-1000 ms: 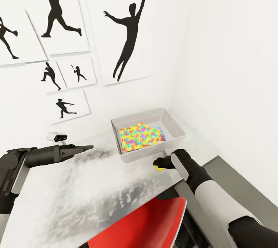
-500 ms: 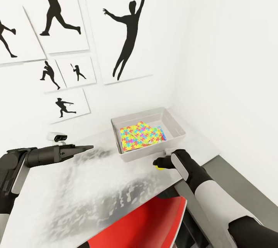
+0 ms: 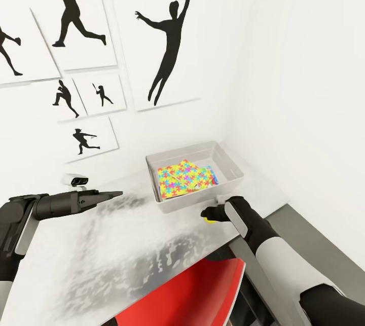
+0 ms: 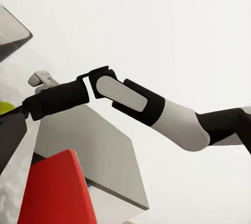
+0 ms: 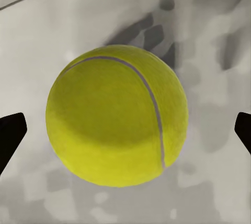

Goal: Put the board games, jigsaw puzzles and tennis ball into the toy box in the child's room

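Nearest in the head view is a red chair (image 3: 203, 290) tucked under the near edge of the table (image 3: 101, 265). Just beyond it, the right gripper (image 3: 209, 214) is down at the table top near the right edge, over the tennis ball (image 3: 208, 220), of which a yellow sliver peeks out beneath it. The right wrist view shows the tennis ball (image 5: 116, 115) resting on the table between the two dark fingertips (image 5: 10, 135), which stand wide on either side and do not touch it, so the ball is bracketed but not yet gripped. To the left, the left gripper (image 3: 115, 194) hovers over the table with its fingers wide open and nothing between them. Farther back, touching nothing of the arms, the toy box (image 3: 230, 166) sits near the far right corner against the wall, and the jigsaw puzzles (image 3: 183, 178) already lie inside it, with a blue edge under them that may be a board game, though I cannot tell. By my reading, the puzzles are done, the ball is the step in hand, and the other board games remain to be accounted for.
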Controlling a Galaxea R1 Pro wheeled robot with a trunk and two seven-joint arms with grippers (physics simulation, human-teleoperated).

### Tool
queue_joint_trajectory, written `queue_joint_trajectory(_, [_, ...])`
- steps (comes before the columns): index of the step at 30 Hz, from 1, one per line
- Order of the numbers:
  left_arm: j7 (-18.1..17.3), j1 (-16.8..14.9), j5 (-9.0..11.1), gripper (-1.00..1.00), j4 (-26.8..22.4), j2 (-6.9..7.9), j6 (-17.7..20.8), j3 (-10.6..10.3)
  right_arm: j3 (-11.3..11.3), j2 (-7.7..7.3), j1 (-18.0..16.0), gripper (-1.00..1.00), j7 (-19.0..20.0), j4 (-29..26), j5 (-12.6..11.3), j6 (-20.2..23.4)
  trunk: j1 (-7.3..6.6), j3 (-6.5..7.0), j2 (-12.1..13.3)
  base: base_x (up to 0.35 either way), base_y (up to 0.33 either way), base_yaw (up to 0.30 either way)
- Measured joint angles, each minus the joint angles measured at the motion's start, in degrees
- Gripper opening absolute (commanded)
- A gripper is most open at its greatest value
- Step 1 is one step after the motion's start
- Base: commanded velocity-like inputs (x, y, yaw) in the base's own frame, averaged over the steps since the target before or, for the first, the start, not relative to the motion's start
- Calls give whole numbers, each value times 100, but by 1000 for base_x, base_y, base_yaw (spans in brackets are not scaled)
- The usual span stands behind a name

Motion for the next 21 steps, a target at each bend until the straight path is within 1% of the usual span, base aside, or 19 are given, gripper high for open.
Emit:
queue_joint_trajectory(8, [0,0,0,100,0,0,0,0,0,0,0,100,0,0,0,0,0,0,0,0,0,0])
queue_joint_trajectory(9, [0,0,0,100,-1,0,0,0,0,-2,0,-100,0,0,0,0,0,0,0,0,0,0])
queue_joint_trajectory(21, [0,0,0,100,-1,0,0,0,1,-2,0,-100,15,0,21,2,0,0,0,0,0,0])
